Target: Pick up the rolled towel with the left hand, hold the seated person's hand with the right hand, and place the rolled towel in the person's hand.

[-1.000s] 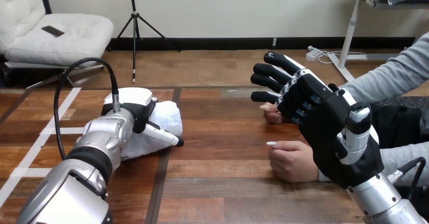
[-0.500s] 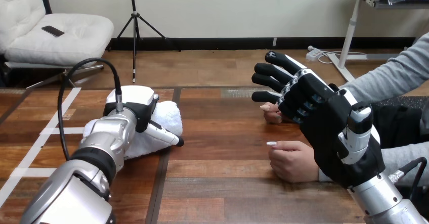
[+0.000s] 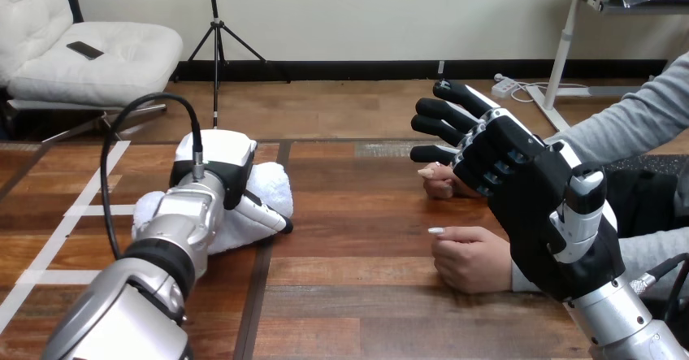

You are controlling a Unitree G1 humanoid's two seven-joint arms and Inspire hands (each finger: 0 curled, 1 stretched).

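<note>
The rolled towel (image 3: pixel 264 191) lies on the wooden table (image 3: pixel 349 295) at about 9 o'clock from the table's middle, white and resting flat on the wood. The left hand (image 3: pixel 218 158) sits on top of it, its white back upward, covering the towel's 9 o'clock half. Whether it has closed on the towel cannot be told from this angle.

At 3 o'clock, well apart from the towel, the right hand (image 3: pixel 532 206) is raised above the table, palm toward the towel, with its fingers (image 3: pixel 443 123) straight and spread, holding nothing. Just under it, the person's near hand (image 3: pixel 470 258) rests loosely curled on the wood. The person's far hand (image 3: pixel 441 184) peeks out at 12 o'clock from the near one, mostly hidden behind the robot's fingers.

The step in hand looks like the pick-up. Next, I judge, the left hand must close firmly and lift, while the right hand comes down to take hold of one of the person's hands. No container figures here. The receiving place is the person's hand, which holds nothing.
</note>
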